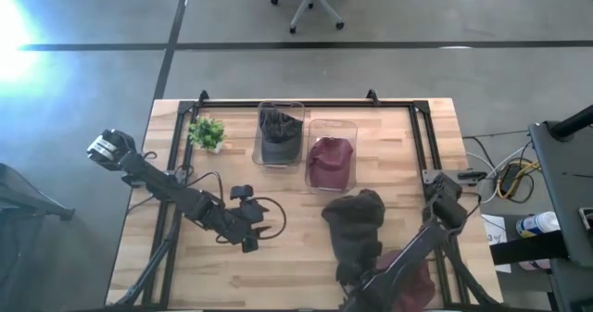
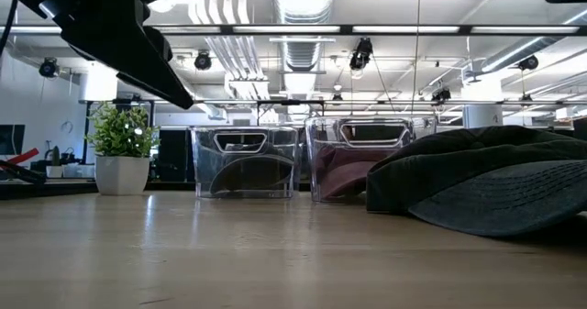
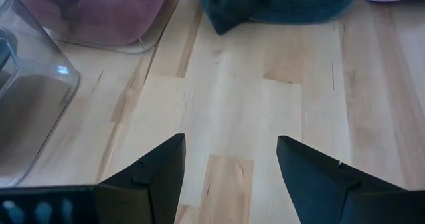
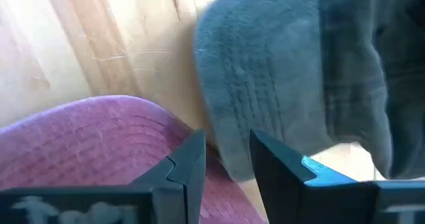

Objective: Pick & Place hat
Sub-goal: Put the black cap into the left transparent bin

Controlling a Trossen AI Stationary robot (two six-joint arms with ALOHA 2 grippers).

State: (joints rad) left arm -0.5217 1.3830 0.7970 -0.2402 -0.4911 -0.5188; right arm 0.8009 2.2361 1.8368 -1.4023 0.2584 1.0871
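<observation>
Right fingers narrowing over the dark hat's brim edge

The right gripper (image 4: 227, 159) sits low at the tabletop's (image 1: 296, 266) near edge, its fingers half closed, grasping nothing for certain, where the dark hat (image 1: 357, 221) overlaps a maroon hat (image 4: 99, 144). They could pinch both brims, or only loose fabric that slips free. The hat looks soft, slumped, stitched. The left gripper (image 3: 229, 161) waits with fingers released.
</observation>
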